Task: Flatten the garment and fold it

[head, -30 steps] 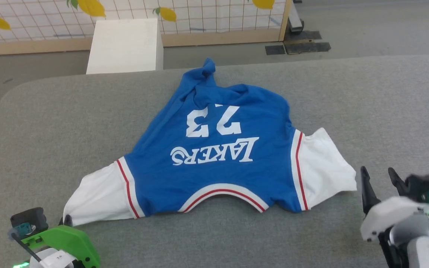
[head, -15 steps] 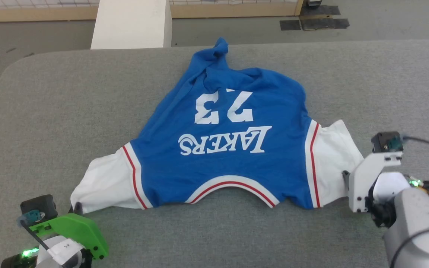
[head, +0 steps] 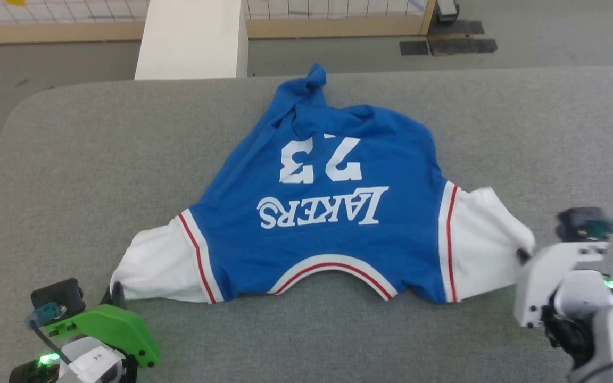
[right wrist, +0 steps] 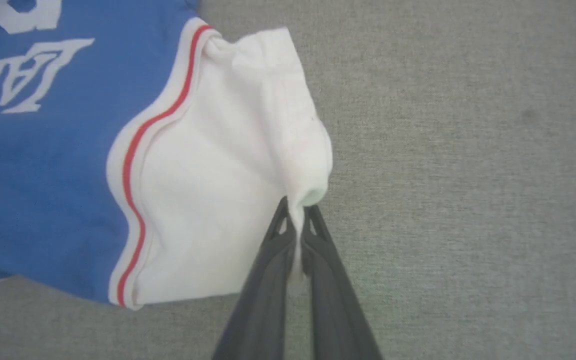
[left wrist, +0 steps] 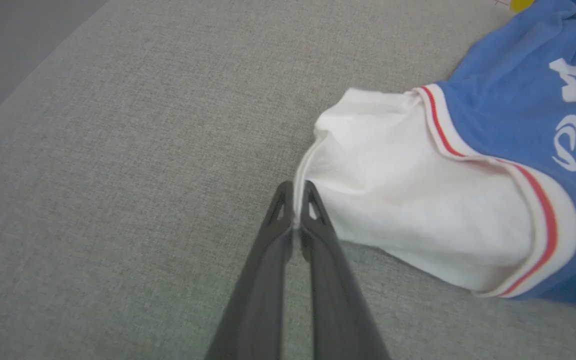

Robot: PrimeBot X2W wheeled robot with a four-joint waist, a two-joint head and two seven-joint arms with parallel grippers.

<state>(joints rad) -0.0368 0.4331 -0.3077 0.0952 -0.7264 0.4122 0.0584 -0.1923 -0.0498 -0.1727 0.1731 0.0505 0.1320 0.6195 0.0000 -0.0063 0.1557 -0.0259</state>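
The garment (head: 317, 213) is a royal-blue jersey with white sleeves, red stripes and white lettering, spread on the grey table (head: 72, 159), its far end bunched into a twisted peak. My left gripper (head: 116, 290) is shut on the edge of the white left sleeve (left wrist: 408, 200); the left wrist view has the left gripper (left wrist: 295, 200) pinching the sleeve hem. My right gripper (head: 522, 255) is shut on the edge of the white right sleeve (right wrist: 218, 175); the right wrist view has the right gripper (right wrist: 295, 212) clamping a pulled fold of white cloth.
A white box (head: 192, 40) stands on the floor beyond the table's far edge. A wooden-framed grid panel (head: 338, 24) runs behind it. Bare grey table surface lies on both sides of the jersey and in front of it.
My right gripper went from open beside the right sleeve to shut on its edge. The left gripper stayed at the left sleeve. The head camera shifted downward.
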